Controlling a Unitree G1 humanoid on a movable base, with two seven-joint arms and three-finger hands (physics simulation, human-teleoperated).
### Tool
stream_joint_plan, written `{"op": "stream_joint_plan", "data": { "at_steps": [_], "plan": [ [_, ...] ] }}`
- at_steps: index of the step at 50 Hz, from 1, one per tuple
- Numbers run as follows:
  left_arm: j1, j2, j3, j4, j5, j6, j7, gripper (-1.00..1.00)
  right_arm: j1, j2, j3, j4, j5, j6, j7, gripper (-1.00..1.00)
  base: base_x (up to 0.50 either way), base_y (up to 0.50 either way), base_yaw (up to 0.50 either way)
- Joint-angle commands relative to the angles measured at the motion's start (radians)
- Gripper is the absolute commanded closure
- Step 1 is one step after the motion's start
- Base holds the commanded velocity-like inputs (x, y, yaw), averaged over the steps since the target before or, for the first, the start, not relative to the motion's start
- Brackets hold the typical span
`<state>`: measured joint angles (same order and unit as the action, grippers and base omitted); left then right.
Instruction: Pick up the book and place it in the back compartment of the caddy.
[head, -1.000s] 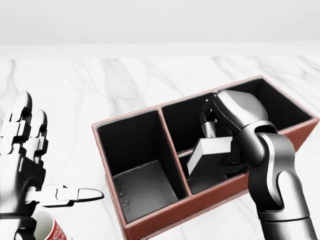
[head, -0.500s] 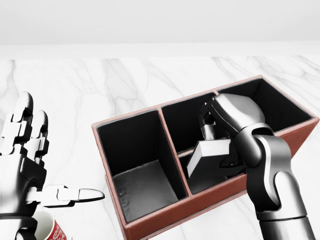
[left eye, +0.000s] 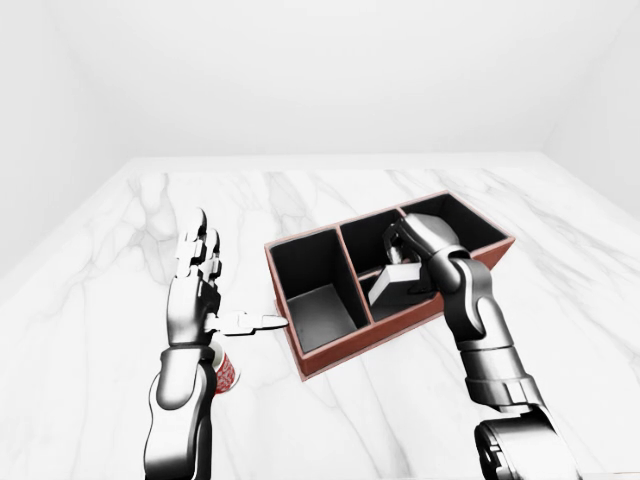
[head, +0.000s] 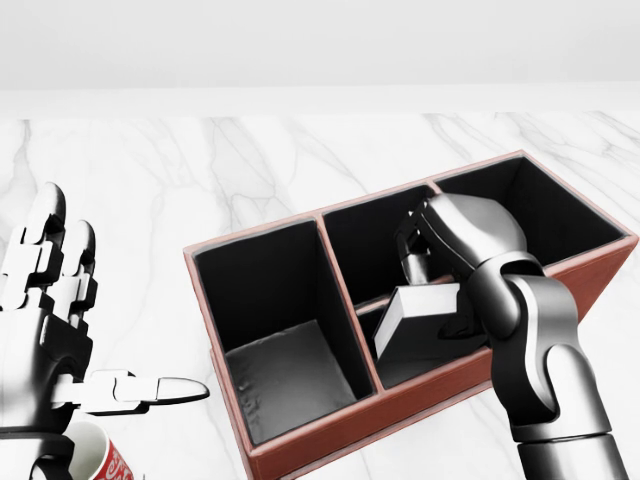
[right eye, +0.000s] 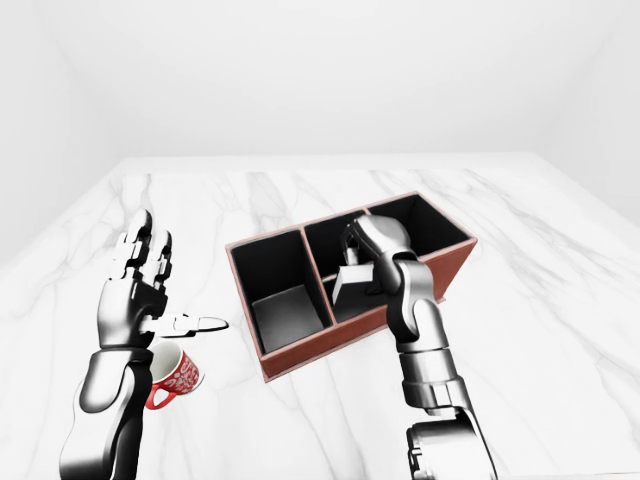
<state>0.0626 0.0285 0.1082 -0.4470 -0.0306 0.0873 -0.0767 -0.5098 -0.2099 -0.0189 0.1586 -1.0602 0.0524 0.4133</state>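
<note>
**Head view: right hand holds the book inside the caddy**

The right hand (head: 440, 262) reaches down into the middle part of the caddy (head: 300, 440), and its fingers are closed around the upper end of the book (head: 415, 318). The book is grey and it is tilted: its long axis goes from the hand down toward the lower left of the view, and its lower end is near the divider wall of the caddy. If it touches the caddy floor, I cannot tell. The left hand (head: 45, 310) is to the left of the caddy, well apart from it, with fingers spread and straight, holding nothing. Below this hand stands a red and white mug (right eye: 172, 375).
</note>
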Motion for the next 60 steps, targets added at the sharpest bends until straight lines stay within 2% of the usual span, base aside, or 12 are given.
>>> {"op": "stream_joint_plan", "data": {
  "at_steps": [1, 36, 46, 60],
  "plan": [
    [0.001, -0.001, -0.002, 0.0, 0.002, 0.0, 0.001, -1.0, -0.004, -0.002, -0.008, 0.002, -0.009, -0.012, -0.024, 1.0, 0.0, 0.0, 0.0],
    [-0.004, 0.001, -0.005, 0.023, 0.01, 0.0, 0.003, -1.0, -0.041, -0.01, -0.009, 0.065, 0.008, -0.021, -0.086, 1.0, 0.0, 0.0, 0.0],
    [-0.001, 0.0, -0.004, 0.016, 0.01, 0.0, 0.002, -1.0, -0.05, -0.012, -0.005, 0.131, 0.013, -0.047, -0.137, 1.0, 0.0, 0.0, 0.0],
    [-0.003, 0.0, -0.005, 0.028, 0.012, 0.0, 0.002, -1.0, -0.055, -0.019, -0.003, 0.184, 0.016, -0.062, -0.171, 1.0, 0.0, 0.0, 0.0]
  ]
}}
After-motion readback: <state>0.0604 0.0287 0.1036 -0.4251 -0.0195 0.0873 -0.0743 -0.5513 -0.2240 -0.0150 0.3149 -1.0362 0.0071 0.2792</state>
